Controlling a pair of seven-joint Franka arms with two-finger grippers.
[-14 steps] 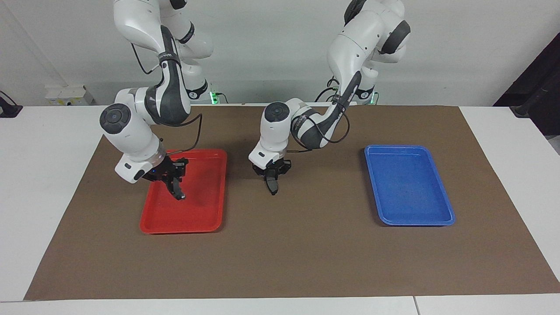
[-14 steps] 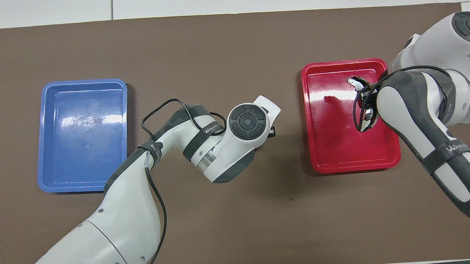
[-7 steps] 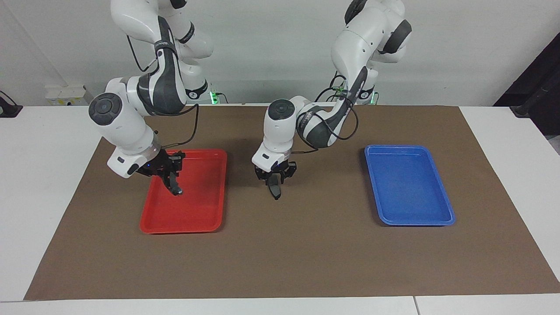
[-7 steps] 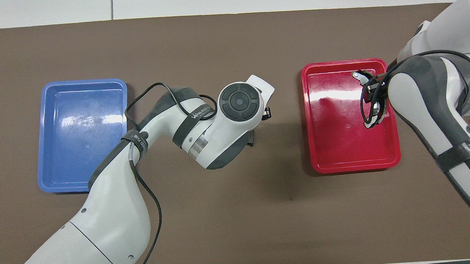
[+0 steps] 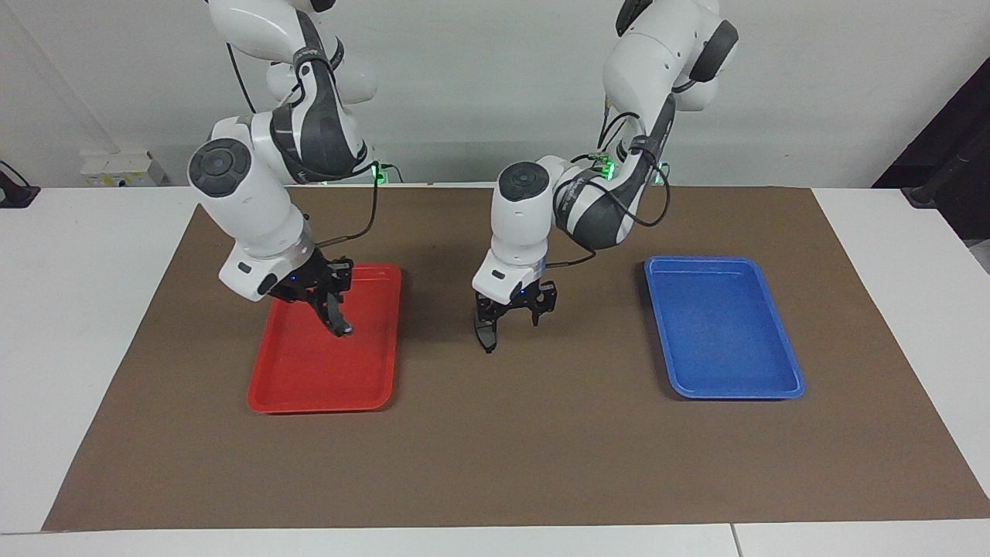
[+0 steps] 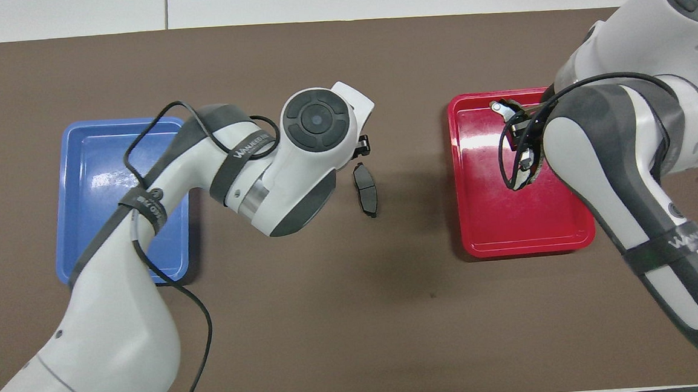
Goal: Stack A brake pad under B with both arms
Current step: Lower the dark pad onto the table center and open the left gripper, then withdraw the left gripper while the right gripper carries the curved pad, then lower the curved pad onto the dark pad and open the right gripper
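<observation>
1. Short pad (image 6: 365, 189): seems to lie flat on the brown mat (image 5: 541, 464), between the red tray (image 5: 325, 406) and the blue tray (image 5: 735, 394), long axis running near to far.
2. Left gripper (image 5: 510, 317): up and off to one side of that pad, moving away, fingers spread apart, gripping nothing; the fingers are well clear of the pad.
3. Right gripper (image 5: 331, 309): up over the red tray, toward its nearer end, fingers clamped on the long curved pad (image 5: 343, 326), which hangs tilted with one end pointing down.
4. Judged stage: bottom piece down, top piece in the air and well apart from it; crossing to the middle of the mat and lowering not yet done.
5. Risk, collision: only one landing spot, and the left gripper is up beside it, still moving away. Bringing the long pad in before that spot is free means the two wrists meeting.
6. Risk, nudging: lowering the left gripper carelessly could catch the short pad and turn or slide it.
7. Risk, bad landing: long pad held tilted. Setting it down end first would likely tip it over or push the short pad along the mat. Needs levelling first.
8. Risk, overhang: top piece looks much longer than the bottom one. Placed off centre, it would probably rock and slip off on release.
9. Risk, slip: hold looks to sit near one end of the curved pad, so a fast swing may rotate it between the fingers.
</observation>
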